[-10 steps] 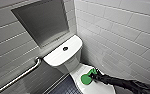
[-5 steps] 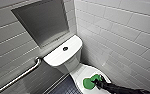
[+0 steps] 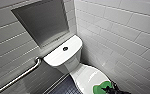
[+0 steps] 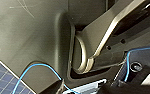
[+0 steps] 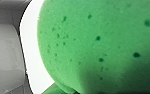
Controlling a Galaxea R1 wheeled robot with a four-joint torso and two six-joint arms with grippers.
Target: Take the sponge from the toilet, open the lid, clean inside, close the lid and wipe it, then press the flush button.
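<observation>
The white toilet (image 3: 72, 63) stands in the corner with its lid (image 3: 88, 75) down. The dark round flush button (image 3: 65, 48) sits in the middle of the tank top. The bright green sponge (image 3: 99, 88) lies against the front part of the lid, and my right gripper (image 3: 109, 89), dark and coming in from the lower right, is shut on it. In the right wrist view the sponge (image 5: 96, 45) shows very close, with the lid's white edge (image 5: 31, 50) beside it. My left gripper is open and holds nothing that I can see.
A steel grab bar (image 3: 23, 73) runs along the tiled wall left of the tank. A grey recessed niche (image 3: 43, 22) sits above the tank. White tiled wall (image 3: 121, 37) closes the right side. Dark tiled floor (image 3: 63, 87) lies beside the bowl.
My right gripper has slid the sponge across the lid, from near its middle toward its front edge at the lower right. The toilet and the camera have stayed put.
</observation>
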